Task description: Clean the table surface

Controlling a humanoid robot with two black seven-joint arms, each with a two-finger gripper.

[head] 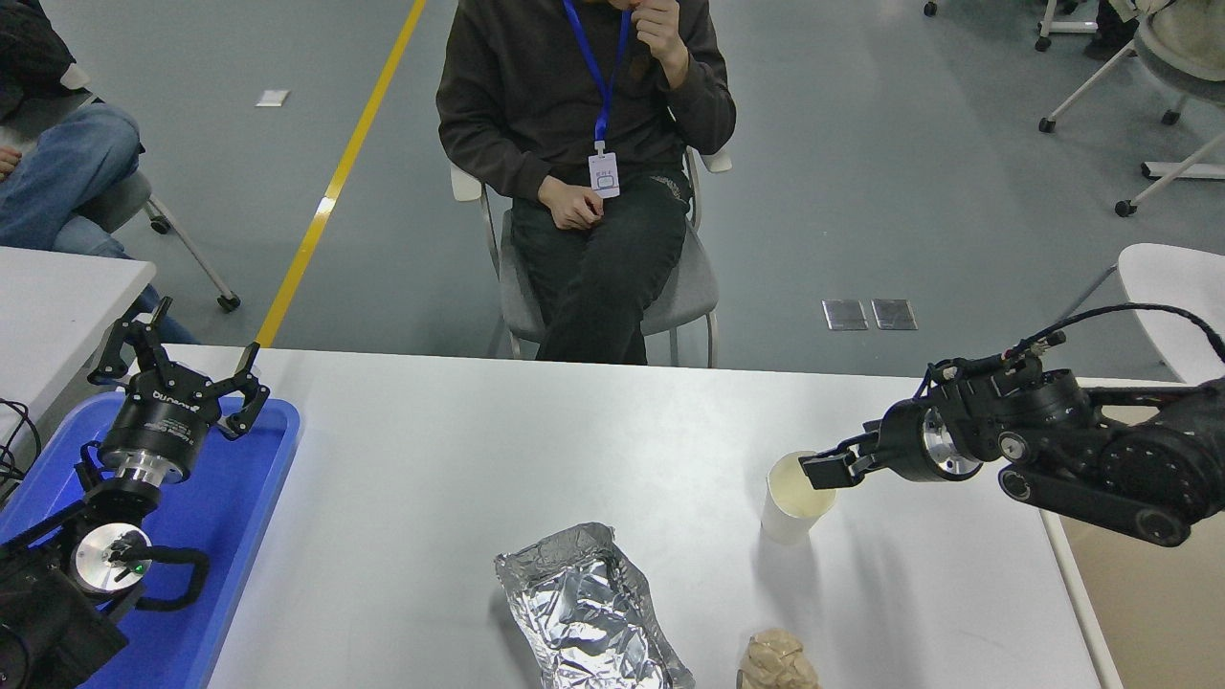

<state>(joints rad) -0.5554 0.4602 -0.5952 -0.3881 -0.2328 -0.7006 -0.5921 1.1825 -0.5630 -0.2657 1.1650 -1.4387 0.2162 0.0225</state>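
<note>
The table surface [478, 450] is a wide grey-white top. On it stand a white paper cup [790, 502], upright and empty-looking, a crumpled foil bag [586, 612] at the front middle, and a wad of brown paper [775, 660] at the front edge. My right gripper [821, 470] reaches in from the right, and its tip overlaps the cup's right rim. Whether it grips the rim is not clear. My left gripper [182, 356] is parked open at the lower left, above a blue tray [239, 517].
A person sits on a chair [689, 287] just beyond the table's far edge. Another person's legs [57, 172] and a second white table [57, 297] are at the left. A beige bin [1148, 593] lies past the table's right edge.
</note>
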